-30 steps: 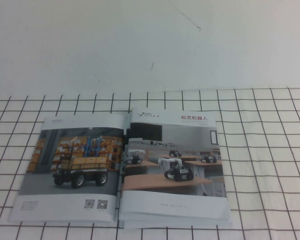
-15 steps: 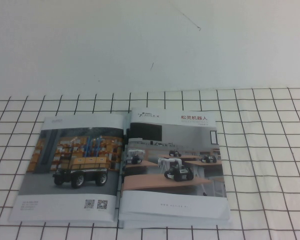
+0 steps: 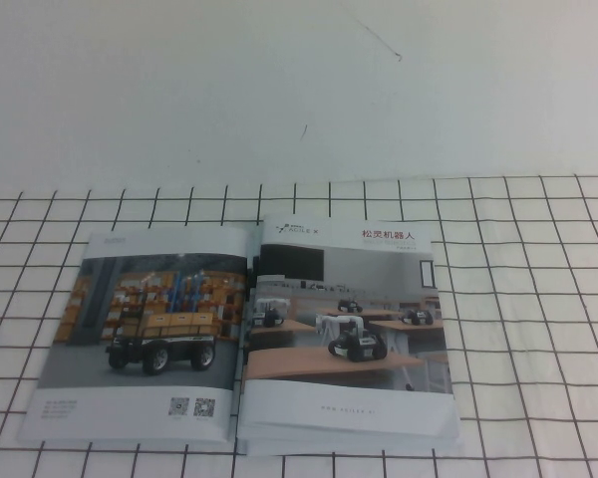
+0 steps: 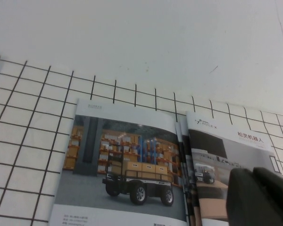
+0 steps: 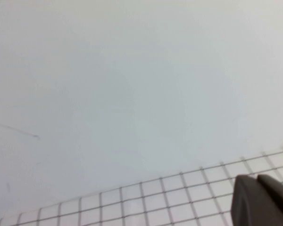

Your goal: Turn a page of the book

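White wall fills the background above our bench (image 3: 538, 299), which is covered by a white cloth ruled with a black grid. Our left end effector (image 4: 259, 197) appears only in the left wrist view, as a dark shape at the frame's corner, hanging above the right-hand side of the book; its two fingers look pressed close together with just a thin seam between them, and they hold nothing. Our right end effector (image 5: 262, 200) likewise shows only in its own wrist view, a dark tip over bare grid cloth near the wall, fingers drawn together and gripping nothing. Neither arm reaches into the high view. Outward from there, the book (image 3: 244, 344) lies open and flat on the grid, near the bench's front edge. The page (image 3: 344, 334) forms its right-hand side, printed with small robots on wooden desks, a Chinese title at its top and a white band along its bottom, resting on a slightly fanned stack of sheets. Across the spine lies the warehouse sheet (image 3: 145, 334), showing a wheeled cart carrying crates and two QR codes below.
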Controlling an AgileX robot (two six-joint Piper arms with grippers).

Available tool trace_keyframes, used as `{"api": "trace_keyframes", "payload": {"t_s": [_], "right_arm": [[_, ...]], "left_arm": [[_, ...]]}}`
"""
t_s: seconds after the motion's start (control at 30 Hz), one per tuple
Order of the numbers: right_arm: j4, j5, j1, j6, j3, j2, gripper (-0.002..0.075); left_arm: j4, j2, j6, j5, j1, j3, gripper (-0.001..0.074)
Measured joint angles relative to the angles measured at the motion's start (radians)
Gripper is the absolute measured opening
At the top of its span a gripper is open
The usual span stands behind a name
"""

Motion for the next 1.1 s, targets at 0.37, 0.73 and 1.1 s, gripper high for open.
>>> {"api": "trace_keyframes", "payload": {"t_s": [0.37,0.73,1.1], "right_arm": [[0.424,0.086,0.0,-0.386,0.059,0.144,-0.0002],[0.818,0.154,0.0,-0.899,0.061,0.328,-0.0002],[1.005,0.227,0.0,-1.119,0.061,0.57,-0.0002]], "left_arm": [[-0.145,0.175,0.157,0.023,0.0,0.0,-0.0004],[-0.6,0.523,0.555,0.074,0.0,0.002,-0.0004],[-0.836,0.827,0.81,-0.046,-0.041,0.002,-0.0003]]}}
